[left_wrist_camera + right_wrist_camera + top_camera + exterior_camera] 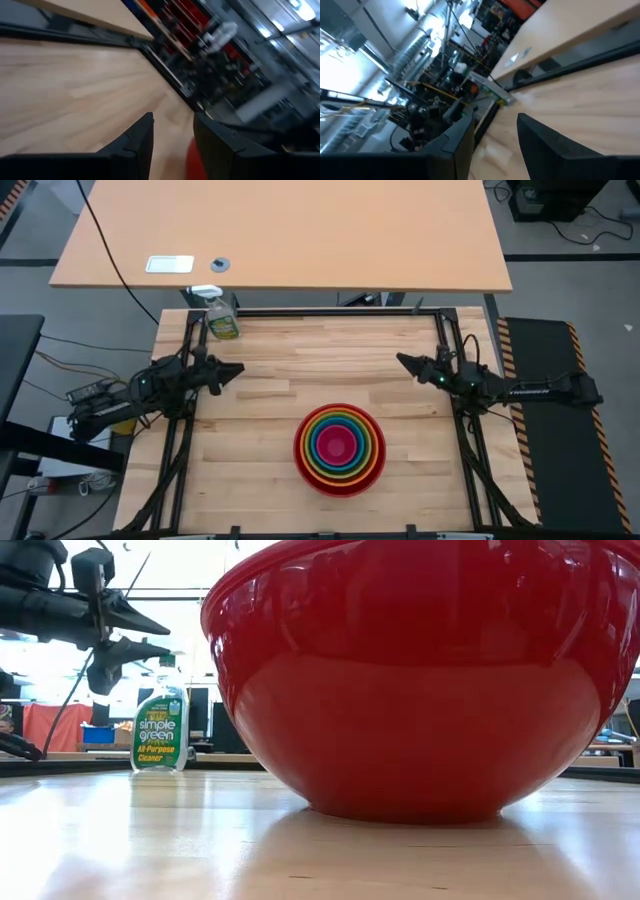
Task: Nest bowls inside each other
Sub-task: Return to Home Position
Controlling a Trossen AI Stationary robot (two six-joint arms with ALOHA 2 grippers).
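Observation:
Several bowls sit nested in one stack on the wooden table, toward its near edge. The big red one is outermost, then orange, yellow-green and blue rings, with the pink one in the middle. The red bowl rests by its base on the table. My left gripper hovers open at the table's left, pointing level toward the right, apart from the stack. My right gripper hovers open at the table's right, pointing level toward the left. Nothing is between either pair of fingers.
A green spray bottle stands at the table's far left corner, behind my left gripper. A black frame runs along the table's far edge and sides. A second, lighter desk lies beyond it.

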